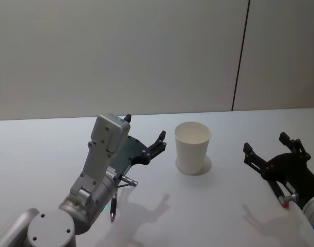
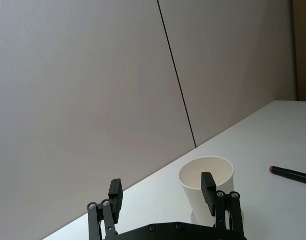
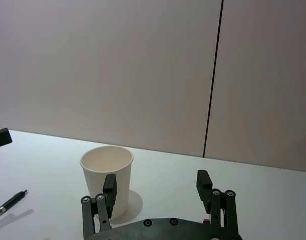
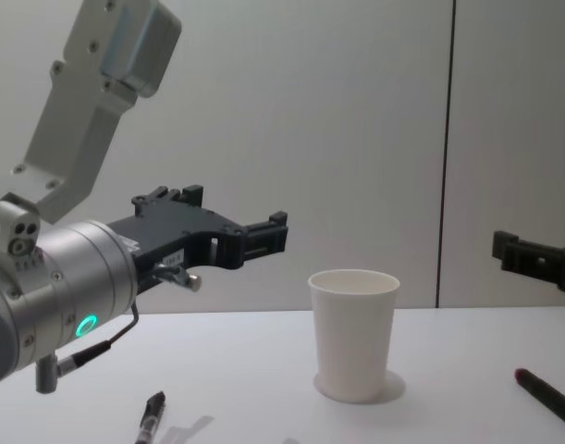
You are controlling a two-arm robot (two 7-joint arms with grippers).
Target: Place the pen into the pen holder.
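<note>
I see the pen holder (image 1: 192, 146) standing on the table (image 1: 33, 154), between the left gripper (image 1: 145, 128) and the right gripper (image 1: 265, 142). A pen (image 1: 113, 208) lies nearer me on its left, a second pen (image 4: 543, 394) on its right.

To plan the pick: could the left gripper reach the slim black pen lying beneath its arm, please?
Probably yes: the left gripper hangs open, the pen lies uncovered, the white paper cup stands aside.

Pen holder (image 1: 192, 149): matt white paper. Table (image 1: 43, 154): smooth, matt white. Left claw (image 2: 162, 182): matt black plastic.
</note>
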